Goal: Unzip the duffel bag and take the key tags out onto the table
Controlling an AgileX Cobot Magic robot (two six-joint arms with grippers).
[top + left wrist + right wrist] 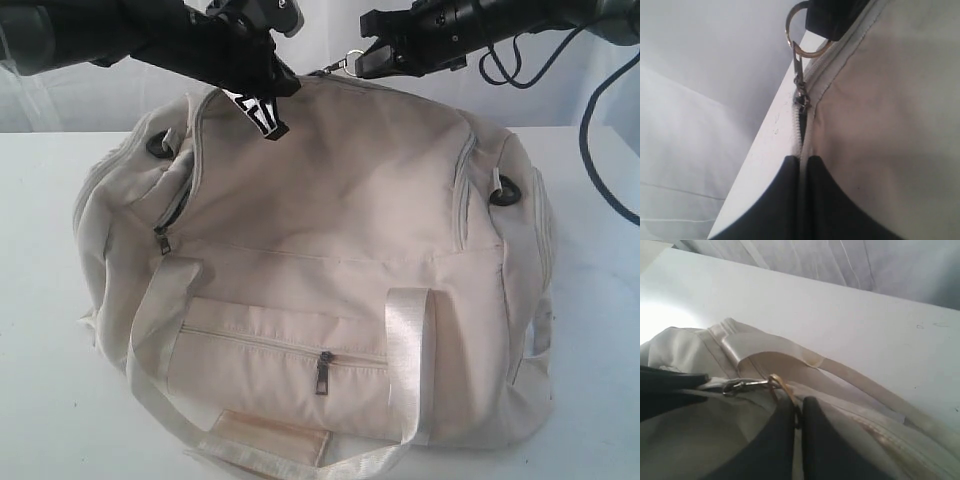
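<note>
Cream fabric duffel bag (pixel 340 200), zip gripped
L claw (pixel 801 159) pinches zip seam (pixel 800 132); R claw (pixel 798 402) clamped on metal ring pull (pixel 775 379)

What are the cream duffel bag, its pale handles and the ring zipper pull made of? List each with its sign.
Cream duffel bag: woven fabric, matte, soft creases, stitched seams. Pale strap handles: webbing, likely synthetic, slight sheen. Round ring zipper pull: metal, shiny.

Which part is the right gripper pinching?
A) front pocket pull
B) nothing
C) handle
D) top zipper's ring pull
D: the right gripper is shut on the ring pull of the bag's top zipper; the front pocket pull hangs untouched.
</note>
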